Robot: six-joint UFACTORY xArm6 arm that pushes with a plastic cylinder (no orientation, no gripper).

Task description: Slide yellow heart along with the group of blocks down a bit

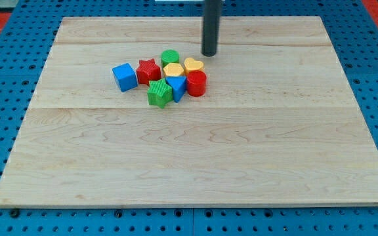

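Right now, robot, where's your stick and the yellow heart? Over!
My tip sits just above the yellow heart, slightly to the view's right, seemingly a small gap. Heart at the cluster's upper right, red cylinder right below it. Nothing between tip and heart.

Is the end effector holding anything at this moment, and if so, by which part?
Nothing is held. My tip stands free on the board, just toward the view's top and right of the yellow heart, with a small gap between them.
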